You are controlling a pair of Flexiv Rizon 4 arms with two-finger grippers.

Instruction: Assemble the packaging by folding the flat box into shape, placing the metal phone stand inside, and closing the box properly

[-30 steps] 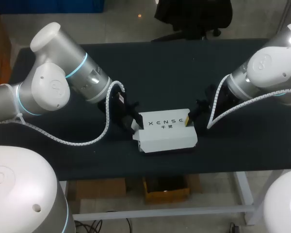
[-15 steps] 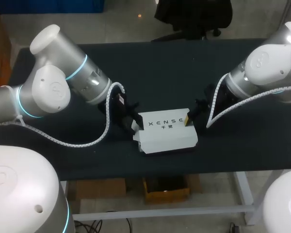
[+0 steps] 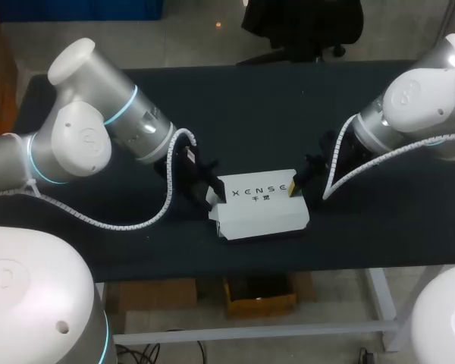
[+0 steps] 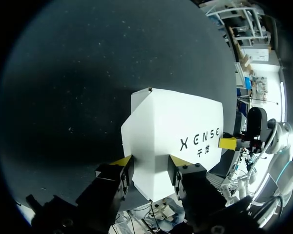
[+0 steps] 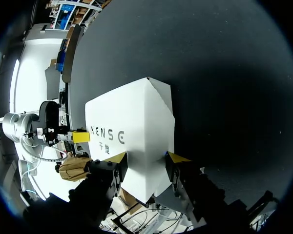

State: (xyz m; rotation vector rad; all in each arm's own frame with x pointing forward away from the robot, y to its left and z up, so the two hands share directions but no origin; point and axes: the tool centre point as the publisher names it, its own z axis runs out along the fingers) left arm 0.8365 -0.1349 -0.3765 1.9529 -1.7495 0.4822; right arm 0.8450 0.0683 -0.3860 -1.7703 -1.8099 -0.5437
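Box [image 3: 259, 203] is set midway along the bench's [image 3: 288, 106] front edge. Its ends are clamped by the left gripper [image 4: 150, 163] and the right gripper [image 5: 147, 158].

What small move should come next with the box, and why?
Probably steady the box with the left pincer and bring the right pincer round to tuck the front flap. Each pincer sits at one end, and that flap seems to jut out along the near edge.
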